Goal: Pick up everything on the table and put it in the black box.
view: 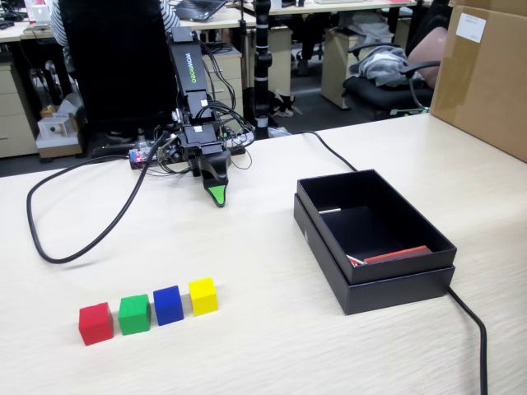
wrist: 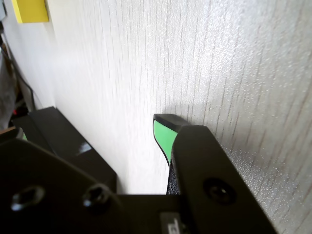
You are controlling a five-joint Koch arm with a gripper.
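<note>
Cubes: 4 small matte cubes sat in a slightly curved row on the near left of the table in the fixed view: red cube, green cube, blue cube, yellow cube. Neighbours stood just beside each other, with narrow gaps.
Yellow cube, wrist view: only a corner of the yellow cube showed at the top left edge.
Handling: they looked light and rigid, probably wood or foam, with flat, non-slippery faces. Judged best taken 1 at a time across 2 opposite side faces; the narrow gaps between neighbours could make the fingers nudge the next cube.
Black box: the black box sat nested in its lid on the right of the table, well apart from the cubes, with a thin red strip inside and no cube in it.
End effector: the end effector pointed down near the table by the arm's base, far from cubes and box. It held nothing; its jaws were parted, with both green-tipped fingers showing in the wrist view.
Surface: light beige wood-grain table, smooth and flat; a black cable looped on the left.
Room: an office, with desks, chairs and a brown carton at the right.
</note>
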